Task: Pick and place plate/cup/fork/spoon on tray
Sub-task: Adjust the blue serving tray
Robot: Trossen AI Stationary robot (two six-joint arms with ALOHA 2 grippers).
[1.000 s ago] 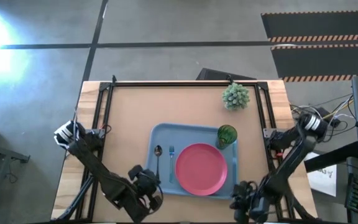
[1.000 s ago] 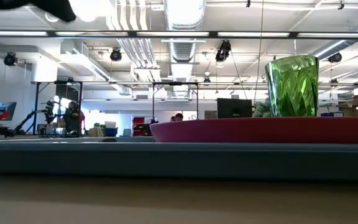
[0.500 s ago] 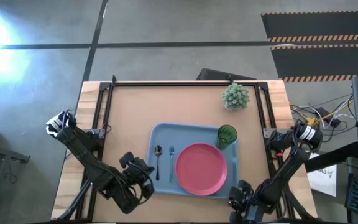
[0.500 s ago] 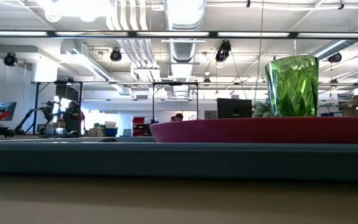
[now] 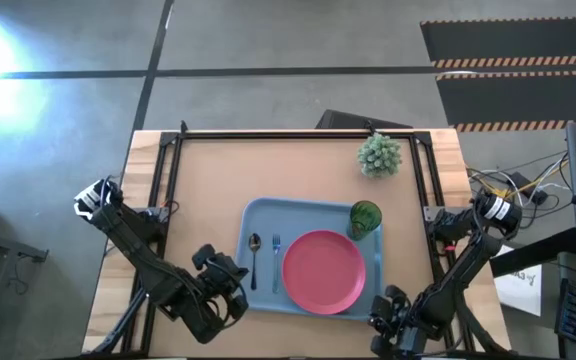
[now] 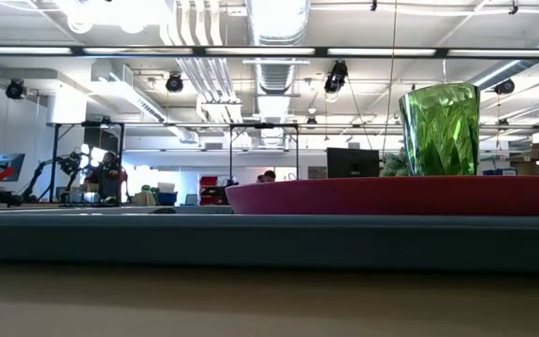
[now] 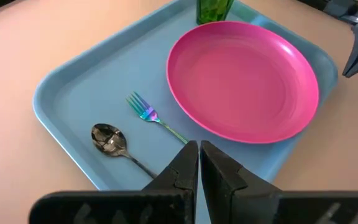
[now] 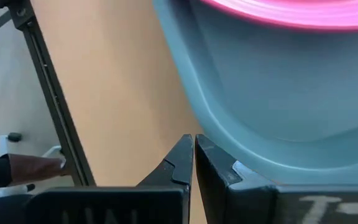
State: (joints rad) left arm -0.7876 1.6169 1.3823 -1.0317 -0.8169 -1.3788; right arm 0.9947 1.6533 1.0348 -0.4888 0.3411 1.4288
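Observation:
The light-blue tray [image 5: 258, 215] lies in the middle of the table. On it rest the pink plate [image 5: 324, 271], the green cup [image 5: 365, 217] upright at its far right corner, and the spoon [image 5: 255, 255] and fork [image 5: 276, 258] side by side left of the plate. My left gripper [image 5: 238, 290] hovers shut above the tray's left edge, left of the fork [image 7: 157, 118] and spoon [image 7: 110, 140]. My right gripper [image 5: 388, 308] is shut, off the tray's near right corner [image 8: 241, 130], above the table.
A spiky pale-green potted plant [image 5: 379, 153] stands at the far right of the table. Black frame rails [image 5: 163, 180] run along the left, far and right sides. Bare tabletop [image 5: 208, 180] lies left of and beyond the tray.
My left gripper has risen and drawn back from the tray toward the table's left edge, staying shut; in the last half second it has kept still. My right arm's elbow has shifted a little while its gripper stayed at the tray's corner.

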